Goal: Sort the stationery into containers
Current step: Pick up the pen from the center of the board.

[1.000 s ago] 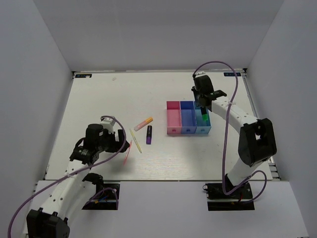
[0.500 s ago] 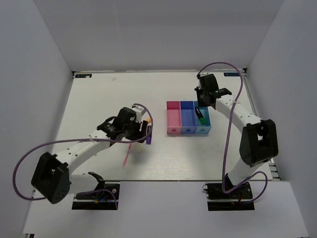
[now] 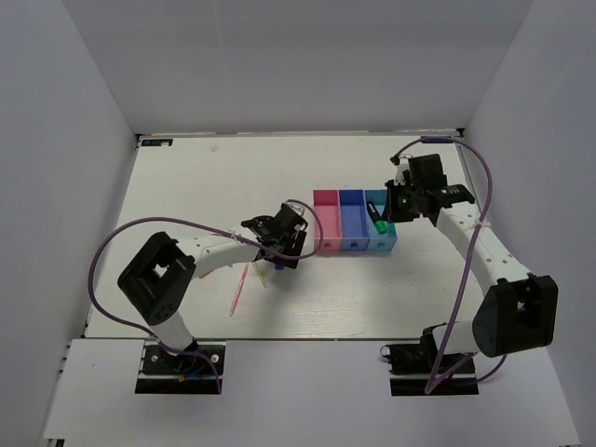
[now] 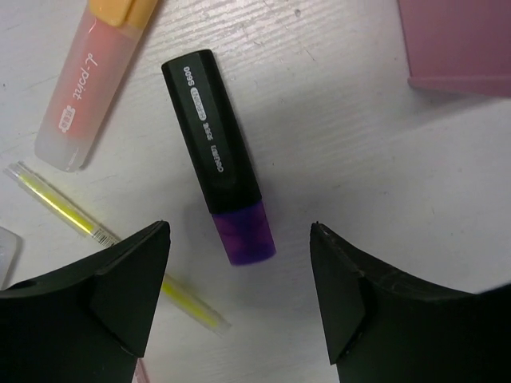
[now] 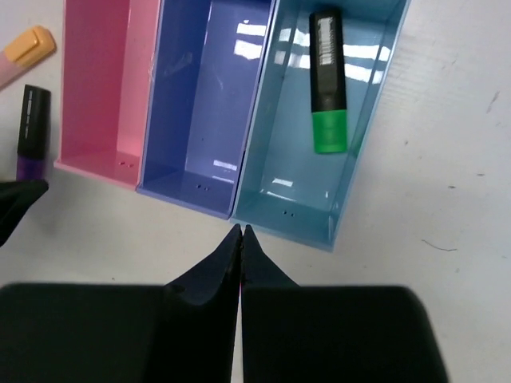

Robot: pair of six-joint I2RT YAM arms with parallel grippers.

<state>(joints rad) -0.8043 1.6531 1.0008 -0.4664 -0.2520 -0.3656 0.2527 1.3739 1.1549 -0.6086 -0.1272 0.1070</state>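
The purple highlighter [image 4: 226, 175] with its black cap lies on the table, and its purple end sits between my open left gripper's [image 4: 239, 235] fingers, untouched. The orange-pink highlighter [image 4: 86, 80] and the thin yellow pen [image 4: 112, 243] lie just left of it. The pink-red pen [image 3: 239, 291] lies nearer the front. The green highlighter [image 5: 327, 80] lies inside the light blue bin [image 5: 363, 136], beside the dark blue bin [image 5: 200, 104] and the pink bin [image 5: 96, 80]. My right gripper [image 5: 241, 233] is shut and empty, raised by the bins' right side [image 3: 399, 201].
The three joined bins [image 3: 328, 244] stand right of centre on the white table. My left gripper [image 3: 282, 247] hovers just left of the pink bin, whose corner shows in the left wrist view [image 4: 455, 40]. White walls enclose the table on three sides.
My left arm swung right, from the front left to over the purple highlighter. My right gripper let the green highlighter go into the light blue bin, drew back right and closed.
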